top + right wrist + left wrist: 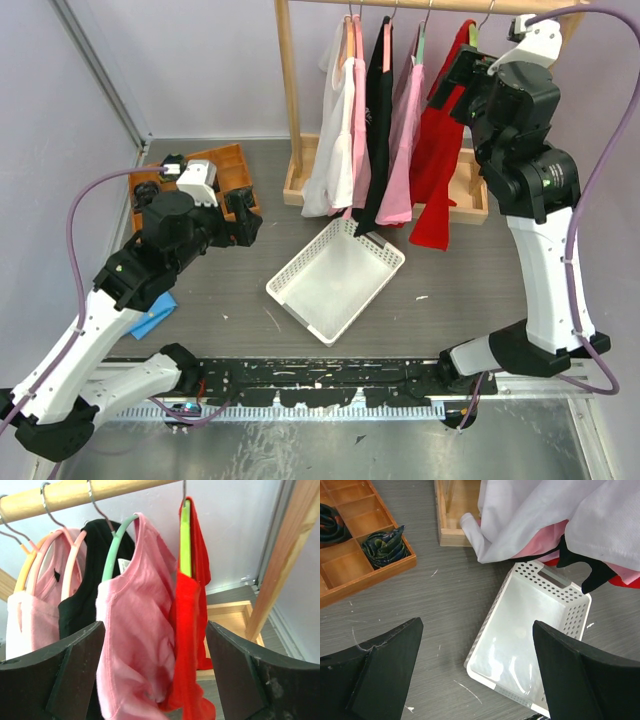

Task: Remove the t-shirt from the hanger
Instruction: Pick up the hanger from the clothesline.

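Note:
Several garments hang on a wooden rod (pixel 75 492). At the right end a red t-shirt (pixel 437 160) hangs on a lime-green hanger (pixel 185 540); it also shows in the right wrist view (pixel 187 610). To its left hangs a pink shirt (pixel 135 630) on a mint hanger (pixel 117 545), then a black one (pixel 85 600). My right gripper (pixel 462 75) is raised close in front of the red and pink shirts, open and empty (pixel 155 670). My left gripper (pixel 245 218) is open and empty, raised well above the table left of the basket (pixel 477 670).
A white perforated basket (pixel 300 255) lies on the table below the garments, also in the left wrist view (pixel 490 625). A wooden compartment tray (pixel 215 160) with rolled dark items (pixel 385 547) sits at the left. A blue cloth (pixel 153 315) lies near the left arm. The rack's right post (pixel 282 565) stands close by.

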